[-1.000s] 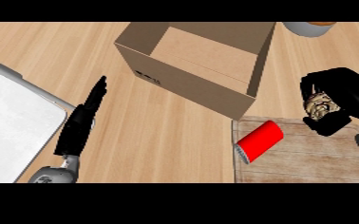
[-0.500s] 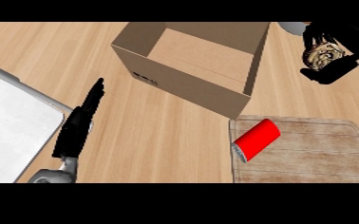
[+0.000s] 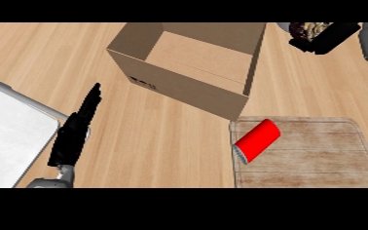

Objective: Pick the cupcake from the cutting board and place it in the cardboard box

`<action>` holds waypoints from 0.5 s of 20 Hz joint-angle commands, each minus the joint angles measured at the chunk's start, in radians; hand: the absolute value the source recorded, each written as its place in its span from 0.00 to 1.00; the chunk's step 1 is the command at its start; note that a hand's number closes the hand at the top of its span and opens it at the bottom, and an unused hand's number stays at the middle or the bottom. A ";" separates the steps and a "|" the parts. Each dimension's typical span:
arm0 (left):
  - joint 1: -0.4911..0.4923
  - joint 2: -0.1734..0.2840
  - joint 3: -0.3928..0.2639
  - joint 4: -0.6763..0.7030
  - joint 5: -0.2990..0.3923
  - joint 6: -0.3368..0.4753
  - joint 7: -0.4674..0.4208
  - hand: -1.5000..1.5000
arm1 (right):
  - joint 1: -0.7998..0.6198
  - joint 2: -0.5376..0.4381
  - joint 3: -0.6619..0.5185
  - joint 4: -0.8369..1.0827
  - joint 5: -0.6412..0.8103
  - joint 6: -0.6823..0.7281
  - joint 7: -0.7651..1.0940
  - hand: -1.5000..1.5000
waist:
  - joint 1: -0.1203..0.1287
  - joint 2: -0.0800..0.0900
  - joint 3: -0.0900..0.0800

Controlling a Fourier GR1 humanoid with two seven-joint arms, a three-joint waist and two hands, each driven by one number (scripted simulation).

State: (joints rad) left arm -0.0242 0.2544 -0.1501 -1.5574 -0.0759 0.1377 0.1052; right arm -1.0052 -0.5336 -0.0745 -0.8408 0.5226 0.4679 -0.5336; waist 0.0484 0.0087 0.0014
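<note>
My right hand (image 3: 332, 37) is at the top right edge of the head view, fingers curled round the cupcake (image 3: 312, 28), of which only a brownish part shows. It hovers to the right of the open cardboard box (image 3: 188, 67), beyond the box's right wall. The wooden cutting board (image 3: 316, 163) lies at the lower right, well below the hand. My left hand (image 3: 75, 130) rests at the lower left with its fingers straight, holding nothing.
A red can (image 3: 256, 140) lies on its side on the cutting board's left part. A white tray-like surface with a grey rim (image 3: 22, 126) sits at the left edge. A grey round object (image 3: 285, 26) peeks out beside the right hand.
My right hand has carried the cupcake up and away from the cutting board, rising to the top right next to the box. The view shifted slightly. The left hand stayed still.
</note>
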 commanded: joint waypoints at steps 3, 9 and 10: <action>0.018 0.044 0.078 -0.019 0.003 0.014 0.028 0.50 | -0.165 0.119 0.003 0.065 -0.022 0.030 0.080 1.00 | -0.021 -0.006 -0.002; 0.036 0.031 0.066 -0.012 -0.016 0.012 -0.009 0.50 | -0.264 0.230 0.042 0.142 0.035 -0.035 0.158 1.00 | -0.023 -0.005 -0.002; 0.045 0.023 0.059 0.002 -0.021 0.019 -0.023 0.50 | -0.315 0.265 0.037 0.163 0.037 -0.051 0.224 1.00 | -0.018 -0.004 -0.002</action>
State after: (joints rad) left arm 0.0002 0.2505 -0.1334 -1.5689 -0.0842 0.1433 0.0914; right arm -1.2381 -0.3449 -0.0509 -0.7194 0.5374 0.4488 -0.3956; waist 0.0274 0.0039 -0.0007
